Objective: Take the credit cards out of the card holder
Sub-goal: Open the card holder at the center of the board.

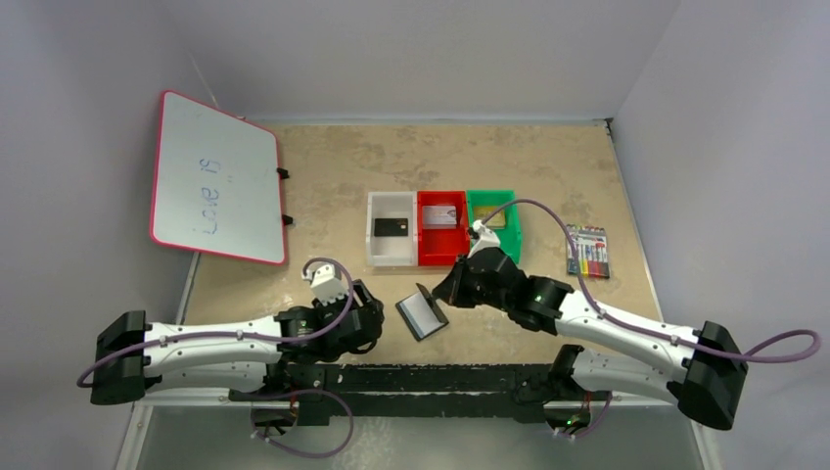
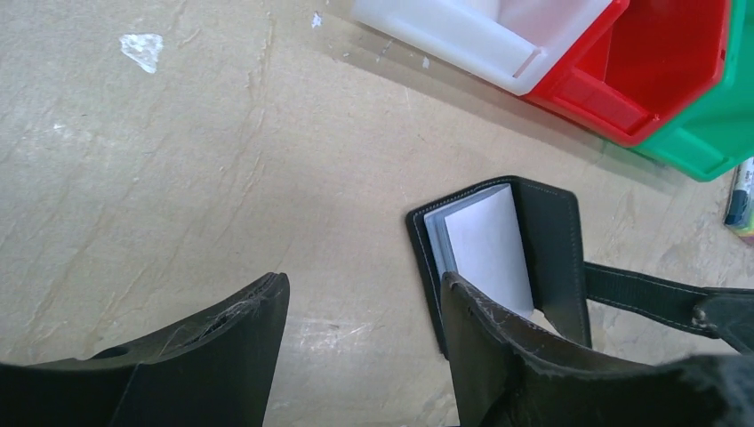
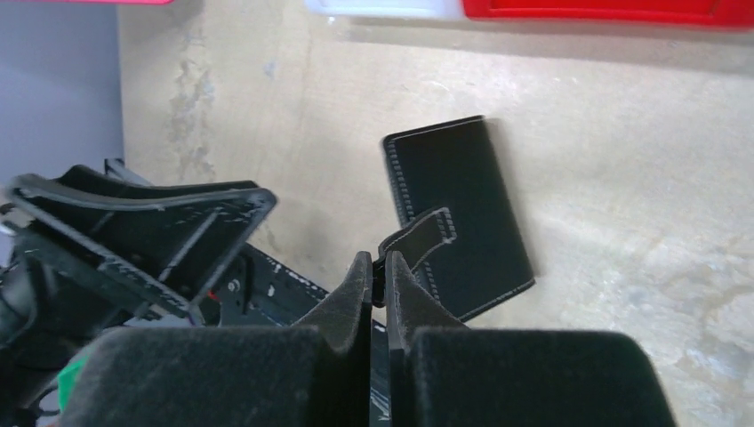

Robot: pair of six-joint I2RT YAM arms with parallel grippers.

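The tan, scuffed tabletop [image 1: 343, 176] sits between grey walls [image 1: 440, 49]. The small black bifold card holder [image 1: 423, 313] is near the front. The right hand [image 3: 378, 267] pinches its strap [image 3: 422, 236]; the left hand [image 2: 364, 294] gapes open beside it.

Tan table [image 1: 333, 166], kinda scuffed. Upper left there's a whiteboard [image 1: 215, 178] with a pink-red frame and some scribbles on it. Middle of the frame has three little bins touching in a row: white bin [image 1: 372, 230], red bin [image 1: 440, 258], green bin [image 1: 489, 195]. Clear pack of coloured markers [image 1: 587, 251] lies off to the right, apart from them.
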